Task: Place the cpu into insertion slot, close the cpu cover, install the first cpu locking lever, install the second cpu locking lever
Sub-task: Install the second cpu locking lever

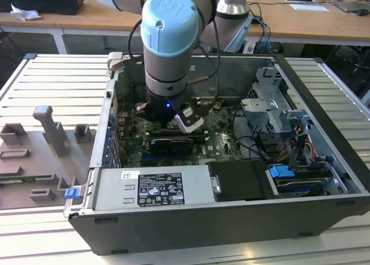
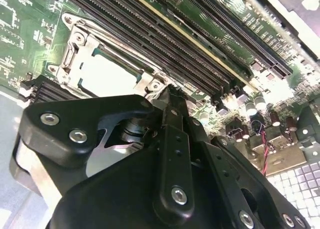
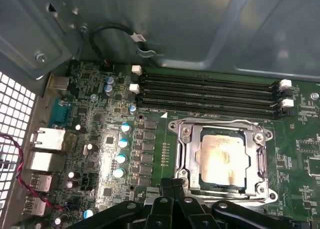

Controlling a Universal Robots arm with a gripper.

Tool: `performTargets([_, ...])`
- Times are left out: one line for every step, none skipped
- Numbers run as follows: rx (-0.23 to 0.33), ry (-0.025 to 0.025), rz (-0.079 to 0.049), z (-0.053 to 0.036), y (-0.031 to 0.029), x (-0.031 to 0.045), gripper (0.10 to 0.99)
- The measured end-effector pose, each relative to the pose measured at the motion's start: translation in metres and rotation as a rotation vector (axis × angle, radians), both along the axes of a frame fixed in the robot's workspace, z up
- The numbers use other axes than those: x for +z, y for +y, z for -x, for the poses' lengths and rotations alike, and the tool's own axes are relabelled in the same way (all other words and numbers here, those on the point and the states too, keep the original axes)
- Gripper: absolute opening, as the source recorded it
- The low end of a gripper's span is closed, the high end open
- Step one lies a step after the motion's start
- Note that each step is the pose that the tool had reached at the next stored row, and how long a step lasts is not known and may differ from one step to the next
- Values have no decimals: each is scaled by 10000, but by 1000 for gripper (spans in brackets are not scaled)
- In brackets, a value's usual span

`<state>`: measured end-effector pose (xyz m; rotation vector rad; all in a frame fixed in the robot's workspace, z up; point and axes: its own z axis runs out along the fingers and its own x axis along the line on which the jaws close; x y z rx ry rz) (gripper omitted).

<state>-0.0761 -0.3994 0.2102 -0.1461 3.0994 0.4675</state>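
Black gripper linkage fills the foreground of both wrist views, and the gripper hangs low over the motherboard with its fingertips drawn close together at the near edge of the socket; nothing is seen between them, and they are fully closed. Directly beyond the tips, in the first wrist view, lies the insertion slot, and the cpu already sits flat inside it, its silvery top showing through the window of the cpu cover. That cover appears folded down over the chip, its frame lying level with the board. The locking levers cannot be picked out with confidence. Beyond the socket run the long memory slots, parallel to its far edge. In the second wrist view the cpu lies just past the fingertips. In the exterior view the gripper stands upright inside the open computer case, above the board's middle. Judgement: placement is done, cover likely closed, and the socket lies just ahead of the tips.
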Motion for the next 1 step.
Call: performTargets([1, -1, -2, 0, 0, 2, 106])
